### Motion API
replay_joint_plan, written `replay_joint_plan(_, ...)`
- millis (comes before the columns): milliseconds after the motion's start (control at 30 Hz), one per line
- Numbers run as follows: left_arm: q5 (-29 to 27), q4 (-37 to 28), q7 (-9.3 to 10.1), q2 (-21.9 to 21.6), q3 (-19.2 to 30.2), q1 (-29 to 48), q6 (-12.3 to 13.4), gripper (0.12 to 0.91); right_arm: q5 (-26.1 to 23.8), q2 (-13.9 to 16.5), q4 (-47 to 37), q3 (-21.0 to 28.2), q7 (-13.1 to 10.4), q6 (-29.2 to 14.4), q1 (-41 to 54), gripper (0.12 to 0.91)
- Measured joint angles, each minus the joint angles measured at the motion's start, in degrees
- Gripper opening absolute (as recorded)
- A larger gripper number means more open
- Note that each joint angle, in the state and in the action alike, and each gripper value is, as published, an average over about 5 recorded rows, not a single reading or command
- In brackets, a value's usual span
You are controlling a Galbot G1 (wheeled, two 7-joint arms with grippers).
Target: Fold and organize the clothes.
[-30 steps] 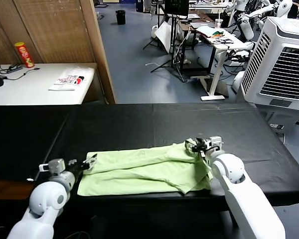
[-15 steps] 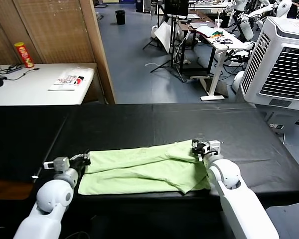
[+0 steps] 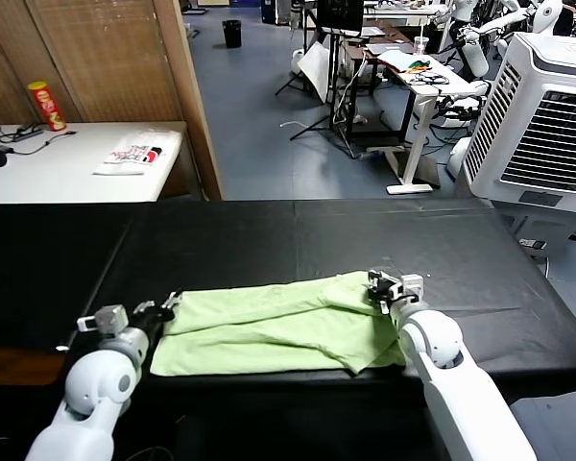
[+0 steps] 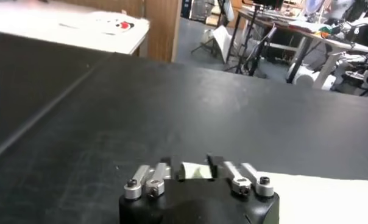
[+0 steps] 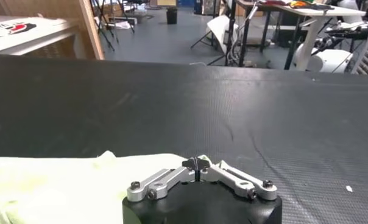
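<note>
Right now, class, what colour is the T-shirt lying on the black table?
Pale light green, plain; clearest in the head view: T-shirt.

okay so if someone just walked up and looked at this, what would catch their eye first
The pale green T-shirt lying half-folded along the near edge of the black table stands out first. The right gripper is shut on the shirt's right end, while the left gripper stands open at its left end. Behind, a big white cooling unit fills the right.
</note>
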State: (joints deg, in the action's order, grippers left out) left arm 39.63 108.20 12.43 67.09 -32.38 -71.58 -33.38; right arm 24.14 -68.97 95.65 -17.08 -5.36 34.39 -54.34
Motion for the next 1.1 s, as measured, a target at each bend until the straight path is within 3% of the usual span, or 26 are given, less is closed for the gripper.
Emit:
replay_joint_plan(67, 0.0, -0.2, 0.02, 0.2, 0.0, 0.1, 0.0, 0.743, 0.0, 0.0, 0.0, 0.0, 0.0, 0.0, 0.0, 0.126)
replay_joint_plan(133, 0.0, -0.4, 0.05, 0.4, 0.0, 0.3, 0.1, 0.684, 0.0, -0.1, 0.0, 0.0, 0.0, 0.0, 0.0, 0.126)
replay_joint_plan(433, -2.4, -1.9, 0.12, 1.0, 0.5, 1.4, 1.0, 0.192, -0.3, -0.4, -0.2, -0.4, -0.8, -0.9, -0.1, 0.126)
replay_joint_plan(533, -5.4, -2.7, -0.12, 1.0, 1.0, 2.1, 2.3, 0.124, -0.9, -0.8, -0.4, -0.6, -1.4, -1.9, -0.1, 0.126)
replay_joint_plan(733, -8.8, -4.0, -1.91, 1.0, 1.5, 3.4, 3.7, 0.128, -1.1, -1.7, -0.4, -0.7, -1.6, -2.4, -0.2, 0.126)
replay_joint_plan(900, -10.5, -4.0, -3.69, 0.4, 1.5, 3.5, 4.7, 0.149, -0.8, -1.5, 0.5, -1.1, 0.0, -2.3, -0.8, 0.158)
replay_joint_plan(967, -11.0, -3.9, -3.96, 0.1, 1.4, 3.3, 5.1, 0.202, -0.7, -1.0, 1.3, -1.4, 0.5, -2.2, -1.2, 0.232)
replay_joint_plan(1100, -11.0, -3.2, -3.98, -0.6, 0.8, 2.8, 5.3, 0.42, -0.3, 0.1, 3.3, -2.3, 1.2, -2.2, -2.4, 0.438)
